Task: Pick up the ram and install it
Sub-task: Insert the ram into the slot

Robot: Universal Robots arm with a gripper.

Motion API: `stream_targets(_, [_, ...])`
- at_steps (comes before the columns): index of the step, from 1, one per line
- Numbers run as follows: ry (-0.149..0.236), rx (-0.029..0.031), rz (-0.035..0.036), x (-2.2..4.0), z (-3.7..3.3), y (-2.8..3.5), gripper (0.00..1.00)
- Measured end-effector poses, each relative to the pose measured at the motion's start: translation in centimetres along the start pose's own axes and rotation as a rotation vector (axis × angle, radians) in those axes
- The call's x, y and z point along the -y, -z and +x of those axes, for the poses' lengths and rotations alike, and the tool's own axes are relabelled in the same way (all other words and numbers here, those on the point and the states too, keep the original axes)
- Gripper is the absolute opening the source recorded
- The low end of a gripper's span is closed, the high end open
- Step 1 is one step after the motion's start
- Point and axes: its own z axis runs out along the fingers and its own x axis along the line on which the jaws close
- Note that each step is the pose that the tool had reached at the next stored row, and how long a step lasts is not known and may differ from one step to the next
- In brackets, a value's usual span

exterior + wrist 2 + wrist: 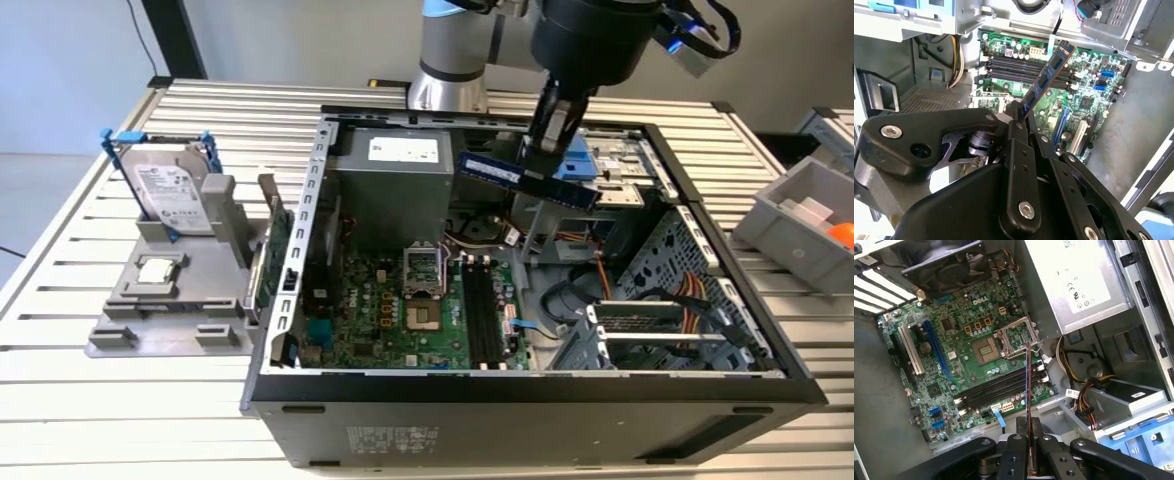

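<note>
The tool (542, 162) pinches the ram (525, 178), holding it tilted in the air above the open computer case (534, 400) on the desk (134, 410). Lowered askew, it could jam in the memory slots (989, 389).

Case (534, 410) is open on top, so the hand (547, 150) holding the ram (525, 178) has clear air between it and the memory slots (483, 310). Down there it's tighter tho: the power supply (387, 190) sits just off one end of the slots, the socket frame (420, 285) runs right beside them, and cables (587, 295) plus the drive bay (614, 175) crowd the exterior view's right.
</note>
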Motion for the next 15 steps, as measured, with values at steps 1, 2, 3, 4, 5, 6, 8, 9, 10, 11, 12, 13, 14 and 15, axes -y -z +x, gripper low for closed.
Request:
stream_targets(1, [-0.014,0.0005,0.0002,0.0,0.0,-0.01,0.0])
stream_targets(2, [-0.021,0.0007,0.0002,0.0,0.0,-0.02,0.0])
stream_targets(3, [-0.028,0.0009,0.0003,0.0,0.0,-0.02,0.0])
stream_targets(4, [-0.034,0.0012,0.0004,0.0,0.0,-0.03,0.0])
stream_targets(5, [-0.041,0.0015,0.0004,0.0,0.0,-0.03,0.0])
stream_targets(6, [-0.048,0.0016,0.0005,0.0,0.0,-0.04,0.0])
stream_targets(8, [-0.061,0.0021,0.0006,0.0,0.0,-0.04,0.0])
stream_targets(9, [-0.068,0.0023,0.0007,0.0,0.0,-0.05,0.0])
stream_targets(10, [-0.075,0.0026,0.0008,0.0,0.0,-0.06,0.0])
stream_targets(11, [-0.083,0.0028,0.0008,0.0,0.0,-0.06,0.0])
stream_targets(12, [-0.09,0.003,0.0009,0.0,0.0,-0.06,0.0])
stream_targets(13, [-0.097,0.0033,0.0009,0.0,0.0,-0.07,0.0])
stream_targets(14, [-0.105,0.0037,0.001,0.0,0.0,-0.08,0.0])
stream_targets(15, [-0.113,0.0039,0.0011,0.0,0.0,-0.08,0.0])
